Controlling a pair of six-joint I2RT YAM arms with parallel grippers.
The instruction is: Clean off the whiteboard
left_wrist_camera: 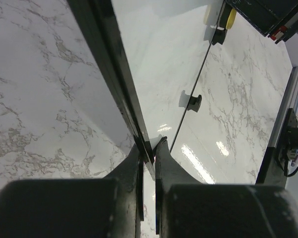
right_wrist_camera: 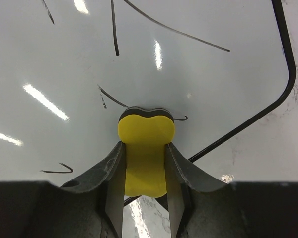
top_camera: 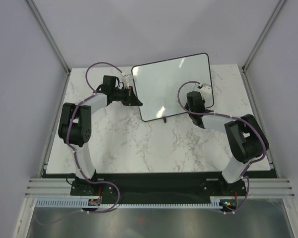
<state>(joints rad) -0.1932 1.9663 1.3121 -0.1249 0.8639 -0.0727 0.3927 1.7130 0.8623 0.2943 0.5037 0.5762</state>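
The whiteboard [top_camera: 171,87] stands tilted on the marble table, black-framed and glossy. My left gripper [top_camera: 137,101] is shut on its left edge; in the left wrist view the jaws pinch the black frame [left_wrist_camera: 120,84] at the gripper's tips [left_wrist_camera: 149,147]. My right gripper [top_camera: 202,94] sits at the board's right side, shut on a yellow eraser [right_wrist_camera: 145,148] whose dark felt face presses on the white surface [right_wrist_camera: 154,59]. Thin dark pen strokes [right_wrist_camera: 171,29] remain above and beside the eraser. The eraser also shows far off in the left wrist view [left_wrist_camera: 230,18].
Two small black feet stick out at the board's lower edge. The marble tabletop [top_camera: 139,144] stretches in front of the board. Grey walls and metal corner posts [top_camera: 47,34] enclose the table. A black rail [top_camera: 154,183] carries both arm bases.
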